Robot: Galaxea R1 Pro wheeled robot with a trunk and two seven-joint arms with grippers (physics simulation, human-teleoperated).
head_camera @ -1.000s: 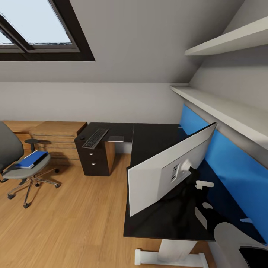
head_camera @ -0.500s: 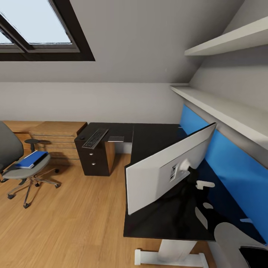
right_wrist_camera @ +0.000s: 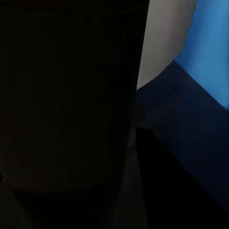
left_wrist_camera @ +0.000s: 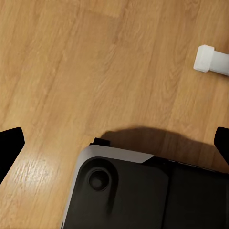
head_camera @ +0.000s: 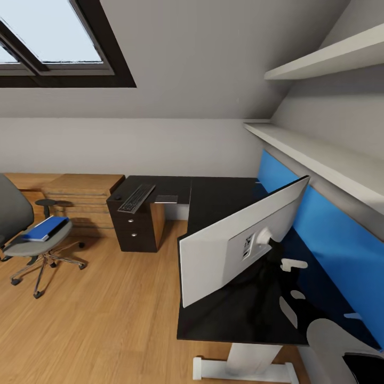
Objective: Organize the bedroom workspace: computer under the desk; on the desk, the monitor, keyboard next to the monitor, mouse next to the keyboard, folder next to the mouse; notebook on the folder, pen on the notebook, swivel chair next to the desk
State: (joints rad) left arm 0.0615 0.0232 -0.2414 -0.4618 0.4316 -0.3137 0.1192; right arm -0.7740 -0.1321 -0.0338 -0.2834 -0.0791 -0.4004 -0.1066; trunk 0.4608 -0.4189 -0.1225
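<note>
Swung slightly leftward, the monitor (head_camera: 240, 240) is held over the desk (head_camera: 218, 200) by the right gripper; left gripper (left_wrist_camera: 114, 143) spread wide.

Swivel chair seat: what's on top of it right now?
A blue folder lies flat on the swivel chair seat. Whether anything sits under it can't be seen; the folder covers that spot.

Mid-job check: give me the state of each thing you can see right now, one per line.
monitor: held over the desk by the right gripper, tilted, its back toward the camera
desk: black, L-shaped, against the blue panel
keyboard: lying flat on the desk's far wing
folder: blue, lying on the swivel chair seat
swivel chair: standing on the floor, apart from the desk
left gripper: open, over bare floor
</note>
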